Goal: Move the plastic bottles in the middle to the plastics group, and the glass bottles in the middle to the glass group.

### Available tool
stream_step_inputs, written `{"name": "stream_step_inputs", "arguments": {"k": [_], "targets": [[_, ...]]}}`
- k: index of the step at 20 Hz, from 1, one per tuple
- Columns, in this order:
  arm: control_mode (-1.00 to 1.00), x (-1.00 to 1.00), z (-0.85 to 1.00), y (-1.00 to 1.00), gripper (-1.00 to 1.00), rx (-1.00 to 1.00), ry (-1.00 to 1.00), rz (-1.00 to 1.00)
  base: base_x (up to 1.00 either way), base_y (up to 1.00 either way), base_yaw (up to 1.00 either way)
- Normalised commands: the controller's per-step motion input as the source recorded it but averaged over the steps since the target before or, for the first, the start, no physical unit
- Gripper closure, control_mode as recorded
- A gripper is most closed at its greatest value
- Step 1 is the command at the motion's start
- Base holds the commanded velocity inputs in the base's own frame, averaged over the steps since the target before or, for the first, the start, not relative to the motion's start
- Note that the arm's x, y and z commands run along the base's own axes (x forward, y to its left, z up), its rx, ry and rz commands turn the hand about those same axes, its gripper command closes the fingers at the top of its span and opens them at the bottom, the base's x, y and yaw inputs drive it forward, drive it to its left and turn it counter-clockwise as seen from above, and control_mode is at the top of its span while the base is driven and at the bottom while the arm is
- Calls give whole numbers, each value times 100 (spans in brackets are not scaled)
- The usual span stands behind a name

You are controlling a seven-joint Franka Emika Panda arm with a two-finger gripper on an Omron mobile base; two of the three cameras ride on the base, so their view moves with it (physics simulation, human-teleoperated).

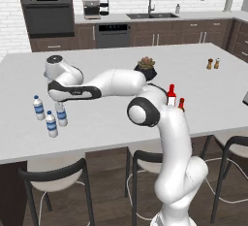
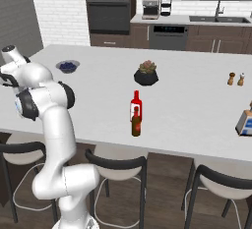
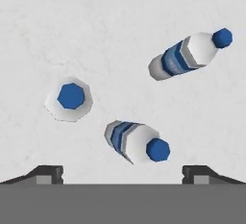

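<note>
Three small clear water bottles with blue label bands stand close together on the left of the white island, the plastics group (image 1: pixel 51 124). From above they show blue caps: one bottle (image 3: pixel 70 98), a second (image 3: pixel 139 141) and a third (image 3: pixel 190 54). My gripper (image 3: pixel 122 175) hangs open just above them with nothing between its fingers; it is over the middle bottle (image 1: pixel 61 115). A red bottle (image 2: pixel 136 106) and a dark brown bottle (image 2: pixel 136 123) stand mid-counter near the front edge. Two tiny brown shakers stand far right.
A dark potted plant (image 2: pixel 146 73) sits behind the red bottle. A small bowl (image 2: pixel 67 66) is at the island's back left and a box (image 2: pixel 244 122) at its right edge. Stools (image 2: pixel 115 166) line the front. My arm stretches left across the island (image 1: pixel 111 123).
</note>
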Motion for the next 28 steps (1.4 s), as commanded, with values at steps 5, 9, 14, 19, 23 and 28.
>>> {"name": "stream_step_inputs", "arguments": {"k": [5, 9, 14, 19, 23, 28], "targets": [[-100, -42, 35, -61, -100, 5, 1, -7, 0, 0, 0], [-100, -65, 22, -72, -100, 4, 4, -14, 0, 0, 0], [-100, -62, 8, -79, -100, 4, 9, -18, 0, 0, 0], [-100, -89, 0, -94, -100, 6, 5, -31, 0, 0, 0], [-100, -73, 0, -99, -100, 1, 6, -38, 0, 0, 0], [-100, -30, 17, -97, -100, 3, 19, -47, 0, 0, 0]]}}
